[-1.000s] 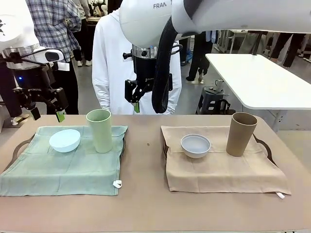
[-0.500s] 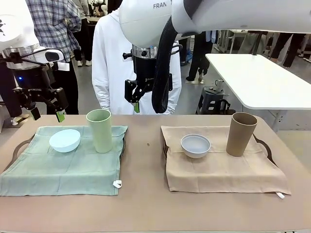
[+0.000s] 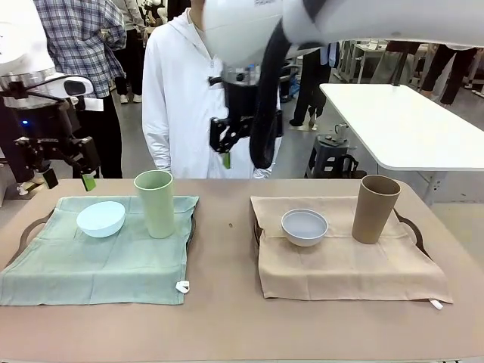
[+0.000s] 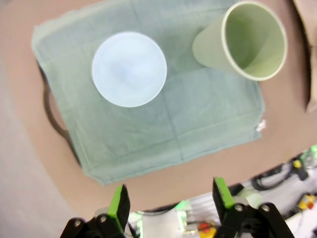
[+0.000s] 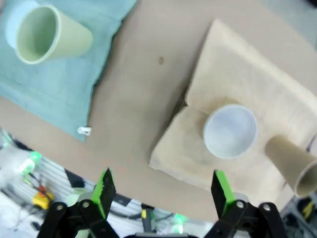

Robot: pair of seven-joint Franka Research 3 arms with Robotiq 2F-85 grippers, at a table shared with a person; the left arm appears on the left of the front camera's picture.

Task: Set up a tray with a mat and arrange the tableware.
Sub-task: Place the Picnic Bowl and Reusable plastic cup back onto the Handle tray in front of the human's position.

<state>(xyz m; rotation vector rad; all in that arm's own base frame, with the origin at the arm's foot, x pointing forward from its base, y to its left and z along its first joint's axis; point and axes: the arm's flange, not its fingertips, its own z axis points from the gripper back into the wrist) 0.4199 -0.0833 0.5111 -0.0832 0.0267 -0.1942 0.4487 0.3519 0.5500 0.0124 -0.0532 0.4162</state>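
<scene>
Front view has both trays dressed: pale blue bowl point(image 3: 100, 218) just left of the light green tumbler point(image 3: 155, 203) on the green mat point(image 3: 91, 261), bluish white bowl point(image 3: 304, 227) and tan brown tumbler point(image 3: 375, 208) on the beige mat point(image 3: 348, 265). Left gripper point(image 3: 66, 180) and right gripper point(image 3: 226, 155) hang above, jaws spread, empty. Left wrist view shows the tumbler's hollow inside.

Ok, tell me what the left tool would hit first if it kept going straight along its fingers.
Probably the green mat, on the bare patch just beside the pale blue bowl. The left tool hangs open and empty above that tray, pointing down. Depth is hard to judge, so it could clip the bowl's rim instead.
</scene>
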